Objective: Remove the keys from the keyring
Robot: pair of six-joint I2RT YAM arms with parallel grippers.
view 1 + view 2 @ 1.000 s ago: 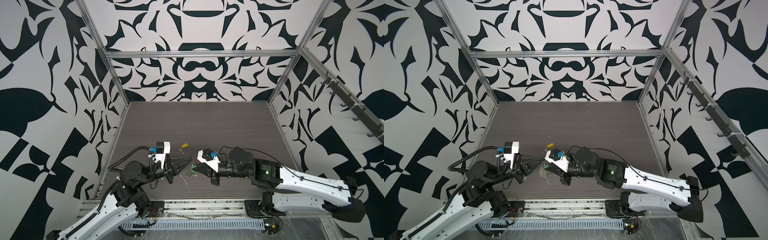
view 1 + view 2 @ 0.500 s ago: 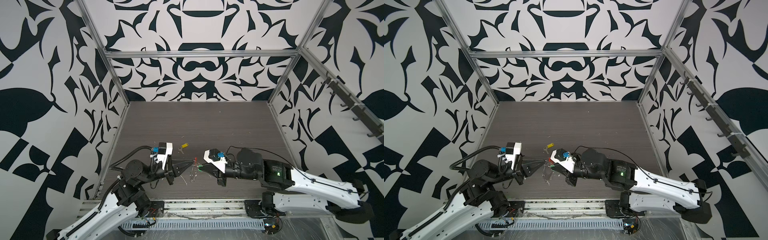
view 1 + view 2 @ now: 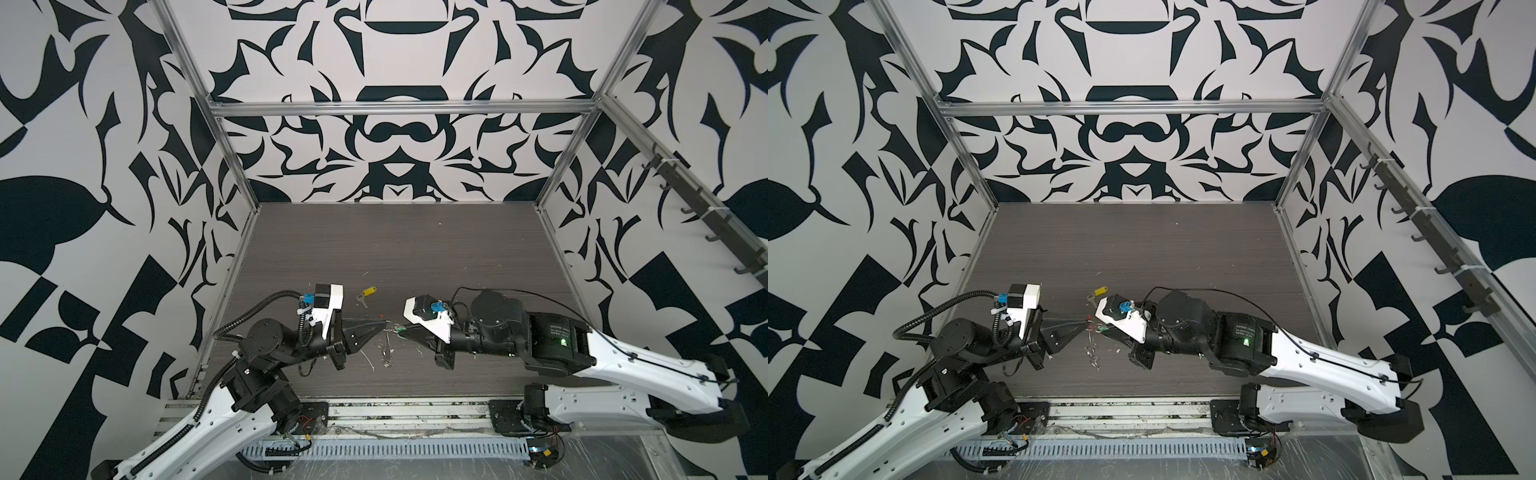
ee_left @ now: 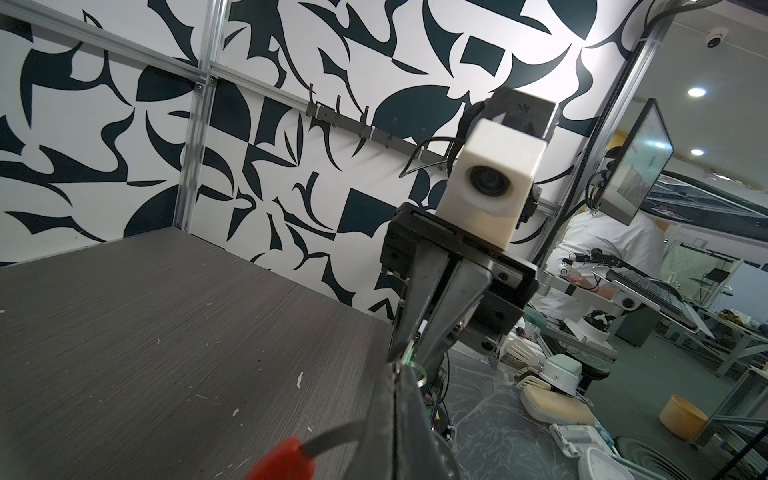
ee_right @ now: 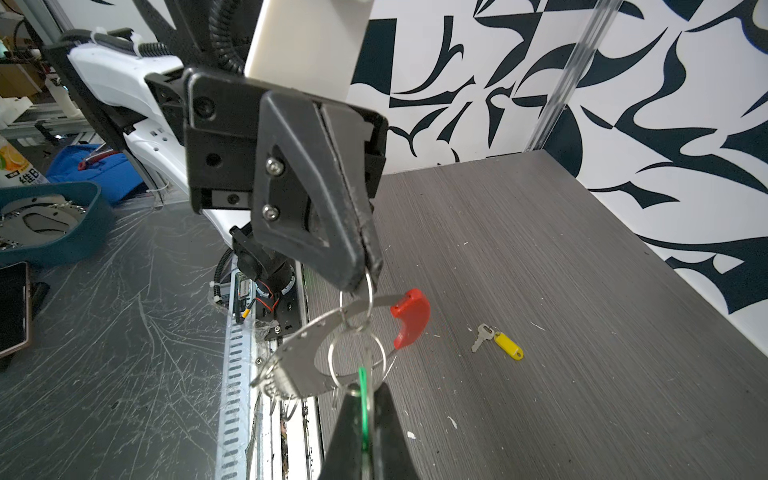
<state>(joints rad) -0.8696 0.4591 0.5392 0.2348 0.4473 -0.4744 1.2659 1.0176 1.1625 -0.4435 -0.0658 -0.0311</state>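
Tabletop (image 3: pixel 415 249) bears one yellow key (image 3: pixel 367 292); one green key (image 5: pixel 363 380) aloft.

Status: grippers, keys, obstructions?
Left gripper shut on keyring, right gripper shut on green tag. Yellow tag already off, lying on table. Nothing blocking.

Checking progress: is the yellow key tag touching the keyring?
Apart. The right wrist view shows the yellow key tag on the table, clear of the keyring hanging from the left gripper.
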